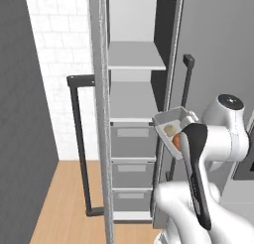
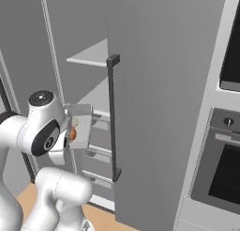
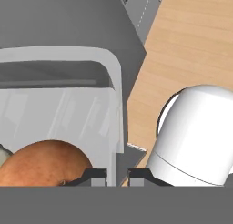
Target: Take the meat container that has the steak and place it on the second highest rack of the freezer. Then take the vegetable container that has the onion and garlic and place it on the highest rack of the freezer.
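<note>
One shallow pale grey rectangular tray, the vegetable container [image 1: 171, 123], hangs in mid-air w/ its round orange-brown onion [image 1: 175, 141] aboard, jaws of the white arm's gripper [image 3: 117, 176] pinched narrow on its rim. It sits just outside the tall grey freezer [image 1: 133, 114], level w/ the lower pale shelf; top rack lies up & inward from the tray.

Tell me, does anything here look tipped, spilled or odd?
Only slightly: the vegetable container, pinched by its rim in the tool, hangs tilted in the air beside the open freezer. The onion remains inside; nothing has spilled.
</note>
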